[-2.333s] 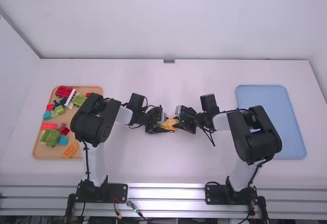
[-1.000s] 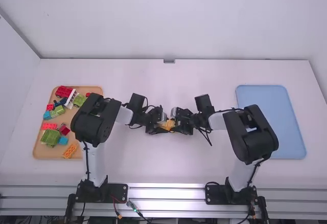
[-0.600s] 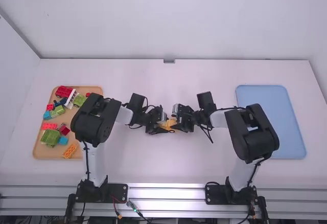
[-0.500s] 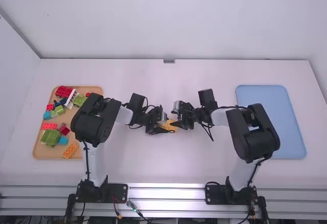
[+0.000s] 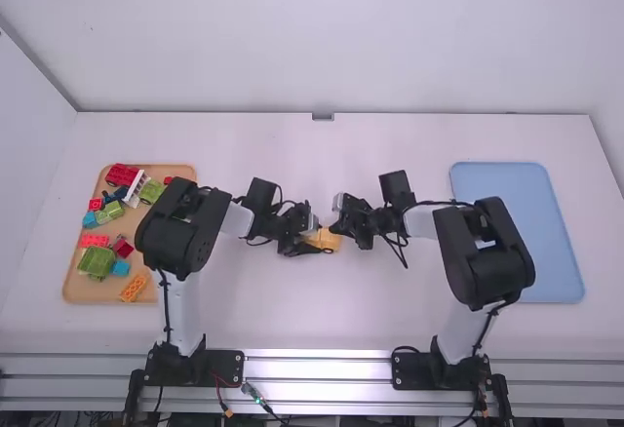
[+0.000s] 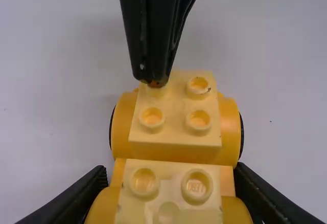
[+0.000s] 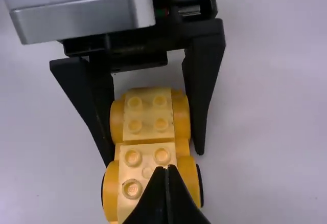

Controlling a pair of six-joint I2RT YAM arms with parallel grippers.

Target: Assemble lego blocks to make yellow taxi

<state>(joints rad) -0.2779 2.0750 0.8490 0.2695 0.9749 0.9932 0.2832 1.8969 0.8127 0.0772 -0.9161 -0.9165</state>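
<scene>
Orange brick (image 5: pixel 134 287) first, at the near end of the tan tray (image 5: pixel 76 289) on my left; the blue tray (image 5: pixel 497 178) lies well apart, on my right. Between them, I have the left gripper (image 5: pixel 314 240) grasping the yellow car (image 6: pixel 174 144) by its sides. My right gripper (image 5: pixel 336 229) is clenched, its 2 fingertips just over 1 stud; contact I can't tell. Farther, a red block (image 5: pixel 122 174) sits in the tan tray.

Obs.: I log a white desk (image 5: pixel 322 320) bearing a tan tray (image 5: pixel 88 291) at my left, a blue tray (image 5: pixel 507 183) at my right.
</scene>
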